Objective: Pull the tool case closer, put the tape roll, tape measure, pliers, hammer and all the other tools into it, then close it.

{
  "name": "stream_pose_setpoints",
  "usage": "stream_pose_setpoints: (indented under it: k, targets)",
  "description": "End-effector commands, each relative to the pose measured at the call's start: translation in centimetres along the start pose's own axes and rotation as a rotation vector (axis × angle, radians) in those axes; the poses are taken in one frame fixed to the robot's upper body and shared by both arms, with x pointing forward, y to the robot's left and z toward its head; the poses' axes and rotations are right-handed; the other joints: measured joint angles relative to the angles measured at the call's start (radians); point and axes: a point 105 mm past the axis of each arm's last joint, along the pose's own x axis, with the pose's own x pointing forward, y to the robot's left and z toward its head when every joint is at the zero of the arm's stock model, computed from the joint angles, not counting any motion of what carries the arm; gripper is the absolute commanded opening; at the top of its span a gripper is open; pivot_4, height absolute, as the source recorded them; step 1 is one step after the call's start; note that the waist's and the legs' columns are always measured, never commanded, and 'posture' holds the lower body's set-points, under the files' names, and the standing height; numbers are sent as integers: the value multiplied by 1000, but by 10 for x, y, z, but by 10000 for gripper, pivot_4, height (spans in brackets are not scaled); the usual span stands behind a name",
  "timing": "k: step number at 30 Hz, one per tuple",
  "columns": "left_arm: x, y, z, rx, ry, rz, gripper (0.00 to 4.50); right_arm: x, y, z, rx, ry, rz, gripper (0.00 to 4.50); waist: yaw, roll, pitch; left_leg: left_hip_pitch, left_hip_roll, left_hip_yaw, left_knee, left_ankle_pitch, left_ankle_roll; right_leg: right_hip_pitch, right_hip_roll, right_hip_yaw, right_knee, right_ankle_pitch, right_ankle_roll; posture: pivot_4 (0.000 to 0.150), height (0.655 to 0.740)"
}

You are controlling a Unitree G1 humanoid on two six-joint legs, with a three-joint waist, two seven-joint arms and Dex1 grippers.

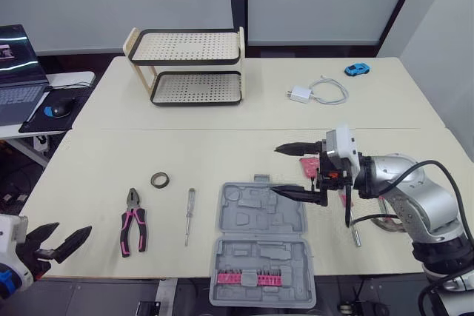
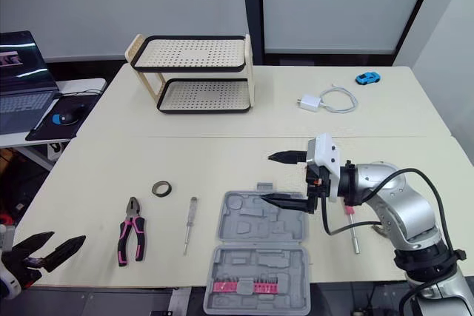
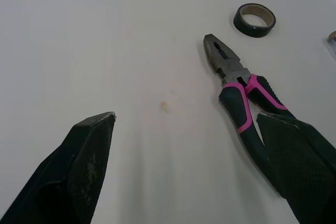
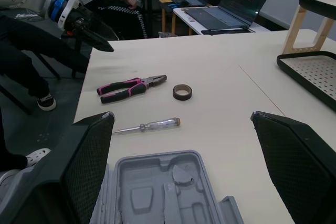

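Since the tool case [image 1: 263, 246] lies open at the near edge of the table [image 1: 370, 109], the right gripper [image 1: 276, 171] hovers wide above its far side; the left gripper [image 1: 72, 231], also wide, aims at the pliers [image 1: 133, 221], probably to take them.

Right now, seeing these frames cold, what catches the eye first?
The open grey plastic tool case lies flat at the near edge of the cream table, slots empty apart from a pink bit strip in the near half. The right tool hangs open by its far right corner. Left of the case lie the pink-handled pliers, black tape roll and clear-handled screwdriver, with the left tool open off the near-left corner.
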Motion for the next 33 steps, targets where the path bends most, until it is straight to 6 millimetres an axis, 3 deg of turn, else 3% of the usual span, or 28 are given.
stream_pose_setpoints:
  k: [1,8,11,16,21,25,33]
  targets:
    - [-1,-3,26,98,-27,-42,44571,1,4,12,-67,-18,19,44678,0,0,0,0,0,0,0,0,0,0,0,0,0,0,0,1500,7400]
    - [36,-40,57,397,57,-313,44571,3,2,12,-92,0,1,44678,7,1,0,1,-1,0,0,0,0,1,0,-1,-1,2,-3,1500,7400]
    - [54,-51,64,443,56,-389,38797,4,2,12,-98,3,-11,45000,3,1,1,0,-1,0,0,0,0,1,1,0,-2,2,-3,1500,7400]
    - [81,-54,64,515,88,-430,22122,6,2,12,-100,5,-20,45000,-12,1,1,-1,-1,0,-1,0,0,1,1,0,-1,2,-3,1500,7400]
    - [101,-57,57,546,111,-473,22122,5,4,8,-105,31,-21,45000,-14,1,1,-1,-1,1,-1,0,0,0,1,0,0,2,-3,1500,7400]
    - [113,-57,52,558,121,-481,13570,5,5,9,-109,36,-21,45000,-12,1,1,-1,-1,1,0,0,0,0,1,0,1,2,-3,1500,7400]
    - [127,-61,43,609,130,-499,13570,8,8,7,-126,63,-21,45000,-12,1,1,-1,-1,0,0,0,0,0,2,0,2,2,-3,1500,7400]
